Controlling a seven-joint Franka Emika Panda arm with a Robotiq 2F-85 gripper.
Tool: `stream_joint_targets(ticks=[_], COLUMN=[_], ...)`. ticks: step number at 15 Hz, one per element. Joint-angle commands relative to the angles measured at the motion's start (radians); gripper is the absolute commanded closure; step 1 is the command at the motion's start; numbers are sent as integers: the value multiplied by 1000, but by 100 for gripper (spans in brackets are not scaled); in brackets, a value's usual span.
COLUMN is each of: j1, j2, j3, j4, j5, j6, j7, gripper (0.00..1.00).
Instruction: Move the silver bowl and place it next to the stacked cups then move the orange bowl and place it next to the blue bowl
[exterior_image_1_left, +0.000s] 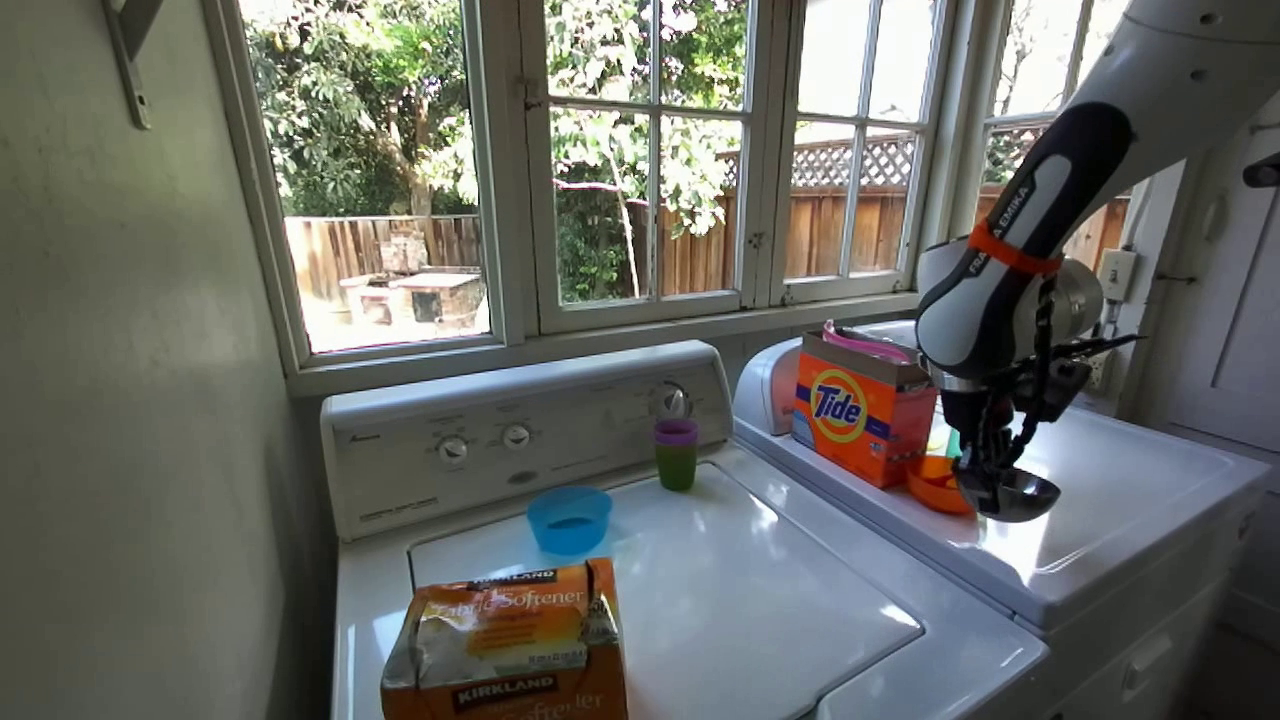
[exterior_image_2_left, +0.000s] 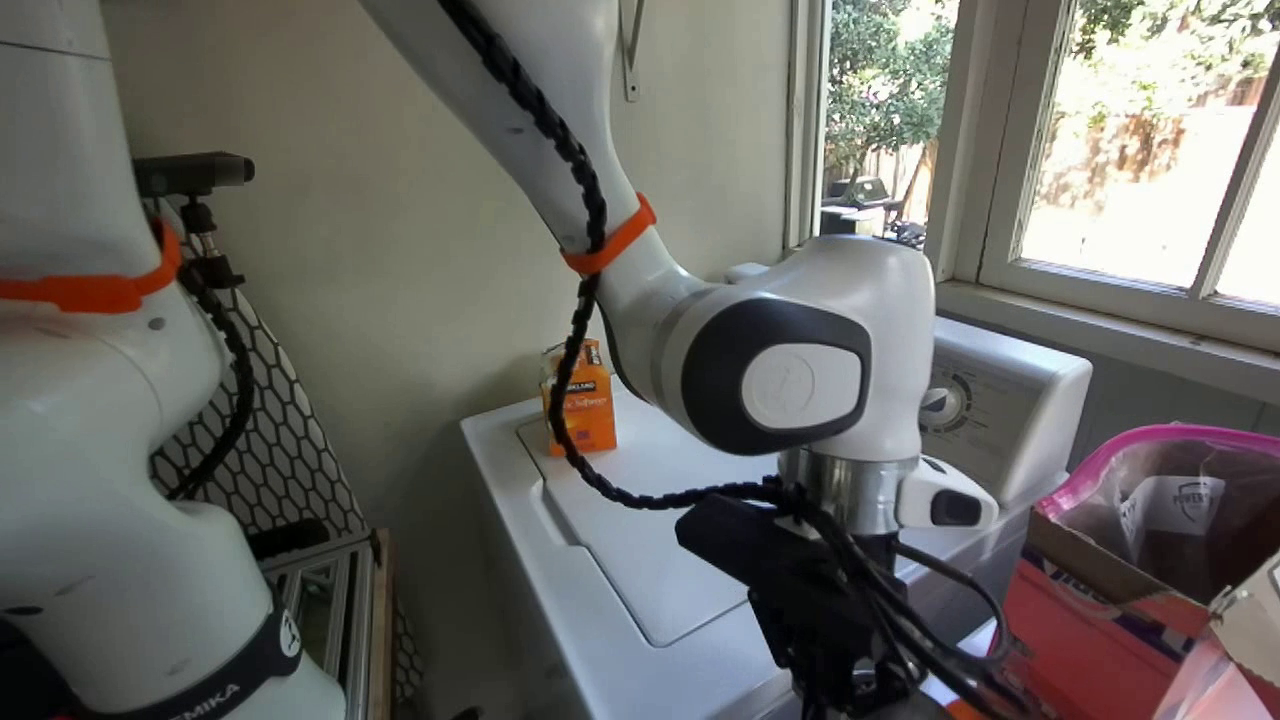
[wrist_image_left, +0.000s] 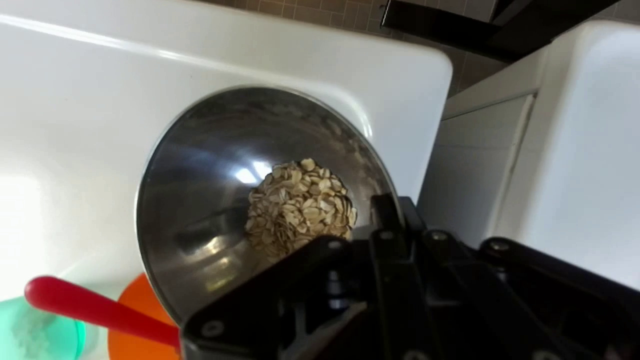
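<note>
Oats lie in bowl; stacked cups on washer

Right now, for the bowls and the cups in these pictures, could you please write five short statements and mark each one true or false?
1. The tool grips the silver bowl by its rim. True.
2. The silver bowl is empty. False: it holds oats.
3. In the stacked cups, purple is above green. True.
4. The silver bowl stands beside the stacked cups. False: it is apart from them, near the orange bowl.
5. A gap shows between the blue bowl and the stacked cups. True.
</note>
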Motion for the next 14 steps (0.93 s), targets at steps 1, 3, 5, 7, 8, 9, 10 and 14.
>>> stream_joint_targets(ticks=[1,3,5,7,8,9,10,14], j1=[-23,-1,-16,-24,-17,-1,17,102], j2=[-143,-85,-118,-128,-132,-144,-157,-210], j3=[15,9,2,-1,2,13,26,95], j4=[-108,-54,-73,-79,-81,-86,-89,-88], j5=[57,42,75,84,60,28,-9,-159], j6=[18,-2,-2,-2,5,15,17,-11], j7=[-135,-81,-132,-148,-131,-126,-115,-73], gripper=[99,95,95,99,99,99,99,99])
